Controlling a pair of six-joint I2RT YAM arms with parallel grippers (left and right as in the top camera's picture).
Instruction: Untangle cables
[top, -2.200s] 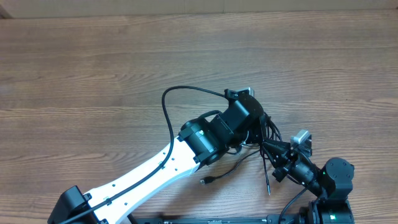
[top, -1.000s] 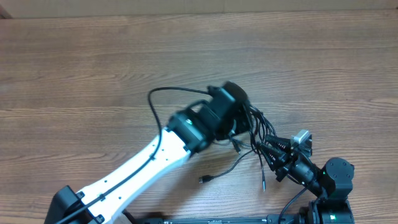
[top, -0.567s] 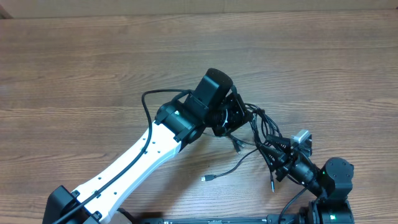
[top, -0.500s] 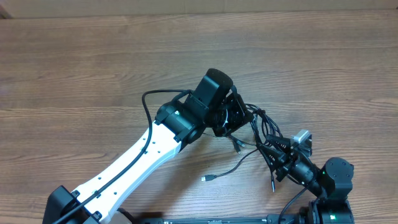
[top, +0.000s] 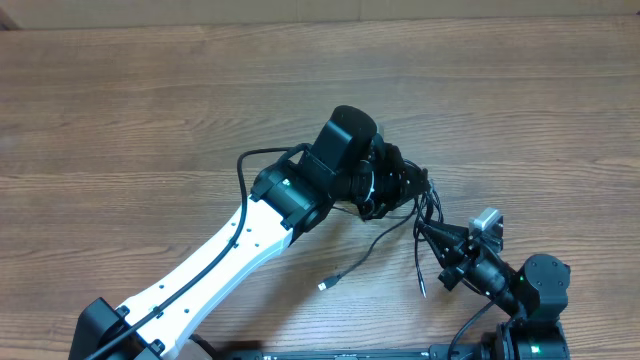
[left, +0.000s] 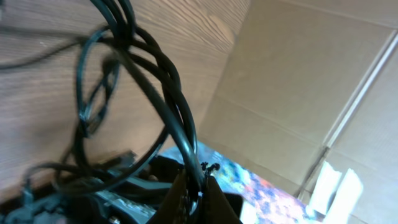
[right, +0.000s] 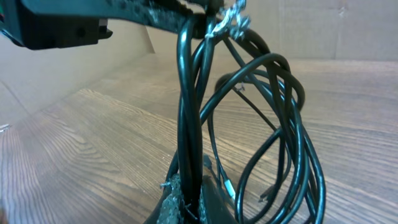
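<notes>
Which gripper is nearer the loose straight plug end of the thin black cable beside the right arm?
Right. The right gripper, shut on the black cables, sits just up-table of the plug end; the left gripper, also gripping them, is farther up-table.

We see soft, even light from above in the overhead view. The table (top: 150, 100) shows no glare, and only faint shadows lie beside the cables (top: 372, 248) trailing below the left gripper (top: 408, 186). In the left wrist view, the strands beyond the jaws are smeared with blur, and a washed-out bright patch sits far off to one side. In the right wrist view, the strands rising from the right gripper (right: 189, 199) are sharp, the wood past the jaws is softer, and the fingers themselves are dark and out of focus.
</notes>
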